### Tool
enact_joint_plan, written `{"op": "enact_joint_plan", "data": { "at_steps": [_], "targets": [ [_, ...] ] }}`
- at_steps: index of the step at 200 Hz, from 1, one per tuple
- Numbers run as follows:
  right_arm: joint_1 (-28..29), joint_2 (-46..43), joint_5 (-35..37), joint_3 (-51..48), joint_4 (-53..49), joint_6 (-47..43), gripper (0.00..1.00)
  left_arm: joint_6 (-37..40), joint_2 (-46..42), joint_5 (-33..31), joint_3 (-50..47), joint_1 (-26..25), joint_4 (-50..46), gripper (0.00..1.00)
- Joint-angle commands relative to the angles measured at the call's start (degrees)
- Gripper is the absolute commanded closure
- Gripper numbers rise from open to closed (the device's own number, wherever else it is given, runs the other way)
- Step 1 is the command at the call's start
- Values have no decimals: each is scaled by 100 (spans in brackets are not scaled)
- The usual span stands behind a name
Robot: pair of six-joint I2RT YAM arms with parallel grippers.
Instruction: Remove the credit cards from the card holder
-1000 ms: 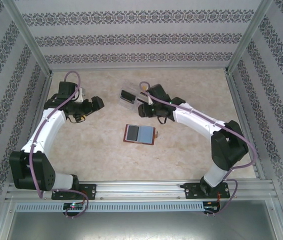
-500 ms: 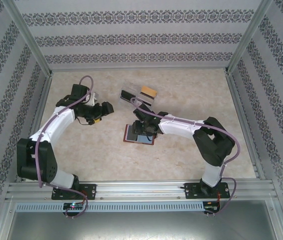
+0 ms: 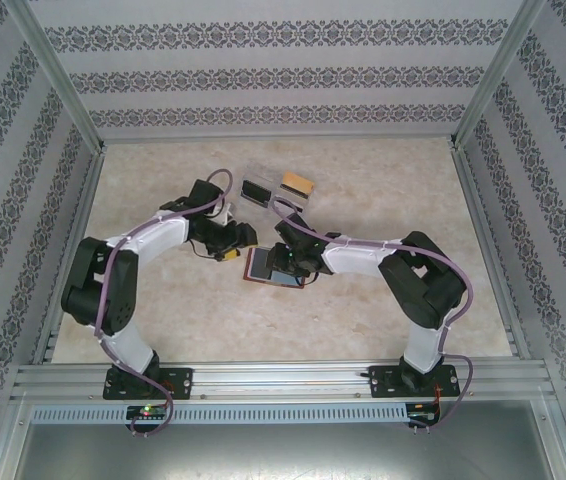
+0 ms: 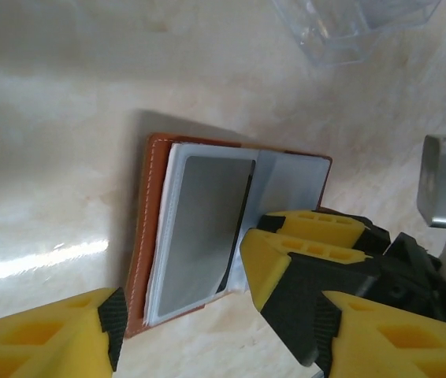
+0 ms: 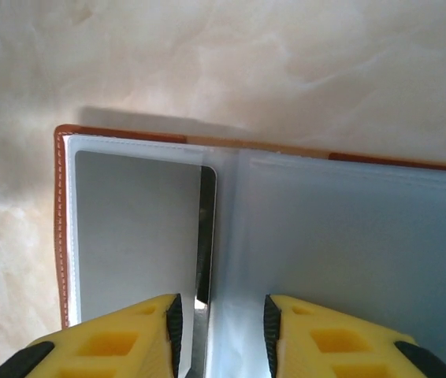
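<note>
**Card holder open on the table, a gripper at each side**

The card holder (image 3: 261,270) lies spread flat in the middle of the table (image 3: 383,190), just near of the clear tray (image 4: 349,31), where a yellow-orange card (image 3: 297,185) and a dark card (image 3: 256,192) lie. The left gripper (image 3: 234,250) hangs at the holder's left edge, its fingers well apart with nothing between them. The right gripper (image 5: 220,319) is low over the opened pockets. Its yellow fingertips (image 5: 148,327) stand a narrow gap apart astride the middle fold. A grey card (image 5: 136,224) sits in the left pocket, and its inner edge reaches into that gap. The fingertips are not closed on the card.
</note>
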Motion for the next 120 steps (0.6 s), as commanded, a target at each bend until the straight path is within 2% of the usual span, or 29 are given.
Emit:
{"op": "enact_joint_plan", "data": {
  "at_steps": [1,36,89,120],
  "targets": [
    [-59,-239,37,-233,196,141,64,-103,163,-58,152,-190,212,40],
    [-63,-477,52,-326,333,108,64,-150,434,-231,222,-275,194,53],
    [-56,-164,-363,-250,786,333,75,-202,606,-390,281,-290,176,71],
    [-91,-5,-409,-169,794,398,77,-263,747,-399,362,-306,107,80]
  ]
}}
